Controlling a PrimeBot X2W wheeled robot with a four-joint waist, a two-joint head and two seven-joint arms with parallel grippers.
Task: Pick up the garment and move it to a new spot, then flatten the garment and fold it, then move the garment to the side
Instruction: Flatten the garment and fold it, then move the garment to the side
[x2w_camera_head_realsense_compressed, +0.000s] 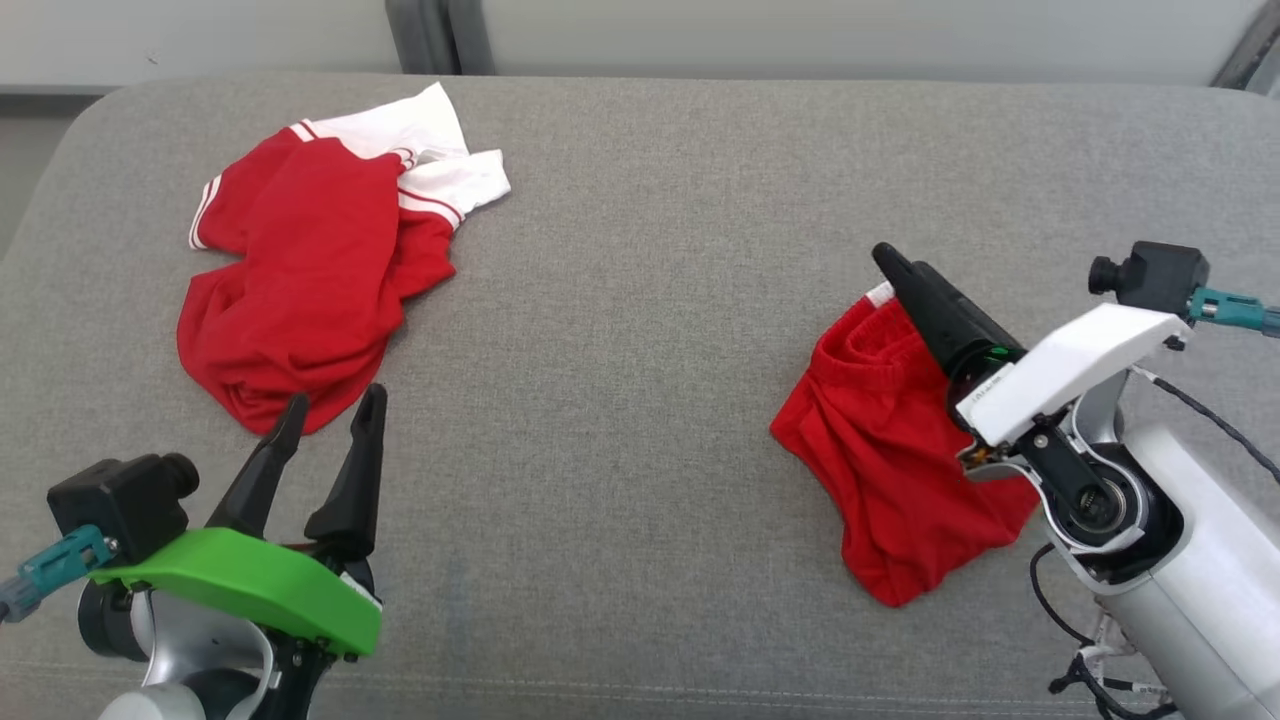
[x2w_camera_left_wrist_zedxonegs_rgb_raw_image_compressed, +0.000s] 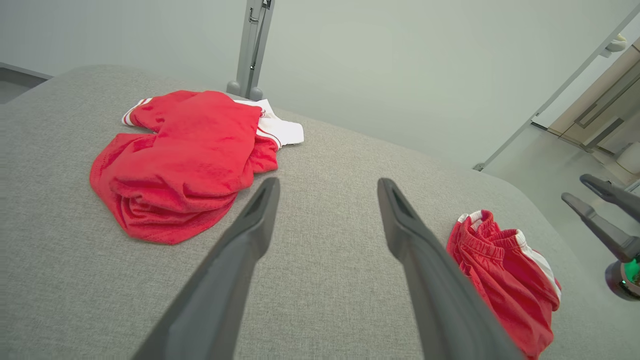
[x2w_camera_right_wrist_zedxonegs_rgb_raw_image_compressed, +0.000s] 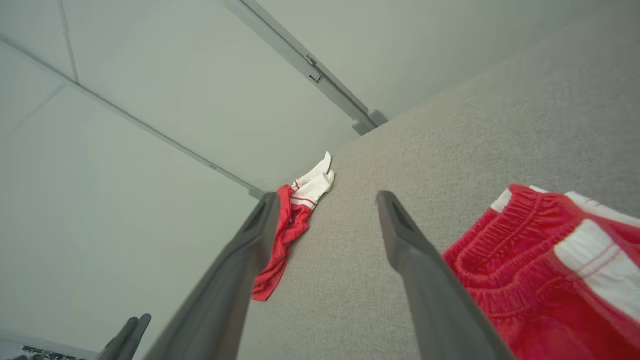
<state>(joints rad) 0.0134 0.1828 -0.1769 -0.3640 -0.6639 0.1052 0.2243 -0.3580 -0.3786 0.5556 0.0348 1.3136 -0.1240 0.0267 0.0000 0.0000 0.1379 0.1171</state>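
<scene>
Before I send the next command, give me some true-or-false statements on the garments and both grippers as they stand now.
1. The left gripper and right gripper are both open, holding nothing. True.
2. The red shorts lie folded flat. False: they are crumpled, with the waistband bunched.
3. The red-and-white shirt lies on the robot's left part of the grey cushion. True.
4. The shirt and shorts touch. False: bare cushion separates them.
</scene>
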